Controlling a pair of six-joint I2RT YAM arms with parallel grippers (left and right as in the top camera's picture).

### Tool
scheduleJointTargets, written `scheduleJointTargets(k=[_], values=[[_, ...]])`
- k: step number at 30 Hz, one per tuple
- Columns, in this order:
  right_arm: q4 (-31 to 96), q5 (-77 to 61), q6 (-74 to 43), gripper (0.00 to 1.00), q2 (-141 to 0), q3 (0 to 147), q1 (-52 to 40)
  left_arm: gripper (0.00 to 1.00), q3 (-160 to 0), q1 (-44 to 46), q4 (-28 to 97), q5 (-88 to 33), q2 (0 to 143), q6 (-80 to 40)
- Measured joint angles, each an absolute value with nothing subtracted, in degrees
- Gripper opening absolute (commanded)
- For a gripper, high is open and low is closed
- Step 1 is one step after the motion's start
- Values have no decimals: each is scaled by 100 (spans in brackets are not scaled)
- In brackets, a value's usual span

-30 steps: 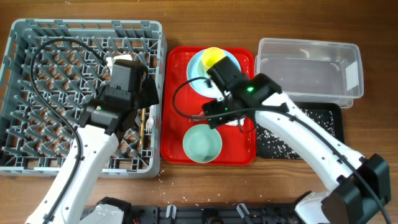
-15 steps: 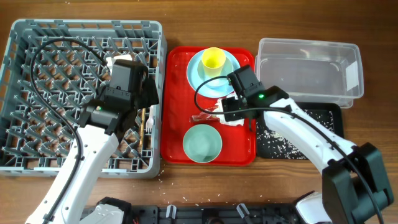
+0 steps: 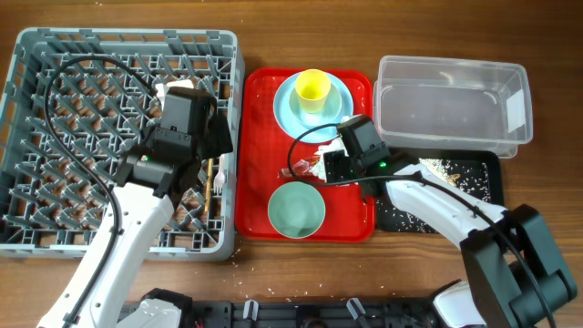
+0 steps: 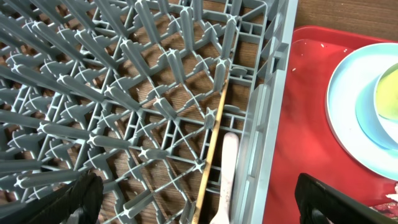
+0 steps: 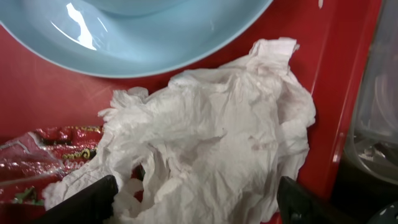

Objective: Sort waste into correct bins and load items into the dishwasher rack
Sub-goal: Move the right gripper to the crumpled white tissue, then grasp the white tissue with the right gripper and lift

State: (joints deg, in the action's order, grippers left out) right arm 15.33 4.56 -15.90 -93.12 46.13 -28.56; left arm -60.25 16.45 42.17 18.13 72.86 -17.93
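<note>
Firstly, rack (image 3: 127, 36): grey pegged crate, at 9 o'clock on the table.
chopsticks (image 4: 211, 149): lay in the rack along its 3 o'clock wall.
fork (image 4: 227, 174): white, lay in the rack, beside the chopsticks.
left claw (image 4: 202, 202): released, jaws wide above chopsticks and fork, grasping nothing.
red tray (image 3: 260, 210): sat at centre, just beside the rack.
plate (image 3: 287, 105): pale blue, at the red tray's 12 o'clock.
cup (image 3: 312, 87): yellow, stood in a blue bowl on the plate.
bowl (image 3: 296, 210): sat at the red tray's 6 o'clock.
napkin (image 5: 211, 149): crumpled, on the red tray at the plate's 5 o'clock.
wrapper (image 5: 37, 155): red, touched the napkin's 9 o'clock side.
right claw (image 5: 196, 199): released, jaws spread either side of the napkin, not pinching.
tub (image 3: 451, 64): clear, at 2 o'clock.
black tray (image 3: 474, 196): at 4 o'clock, held scraps (image 3: 446, 169).
</note>
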Motion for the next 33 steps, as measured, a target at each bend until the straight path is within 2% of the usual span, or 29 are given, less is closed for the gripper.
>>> scheduleJointTargets(k=[4,9,15,17,20,24,30,33], values=[[1540,456,-1721,80,-9312,4611,-2856,100,-6025,1645,4217,1813,7286,-1793],[1667,451,-1857,66,-9312,4611,-2856,100,-6025,1645,4217,1813,7286,-1793],[1669,10,-1927,63,-9312,4611,-2856,100,-6025,1645,4217,1813,7286,-1793],[1682,-217,-1925,64,-9312,4611,-2908,100,-6025,1645,4217,1813,7286,-1793],[1942,-285,-1898,72,-9312,4624,-3129,100,-6025,1645,4215,1813,7286,-1793],[2683,185,-1616,76,-9317,5234,-3146,100,-6025,1645,4217,1813,7286,-1793],[2700,523,-1313,87,-9317,5439,-3146,100,-6025,1645,4217,1813,7286,-1793],[2635,633,-1264,88,-9317,5437,-3146,100,-6025,1645,4217,1813,7286,-1793]])
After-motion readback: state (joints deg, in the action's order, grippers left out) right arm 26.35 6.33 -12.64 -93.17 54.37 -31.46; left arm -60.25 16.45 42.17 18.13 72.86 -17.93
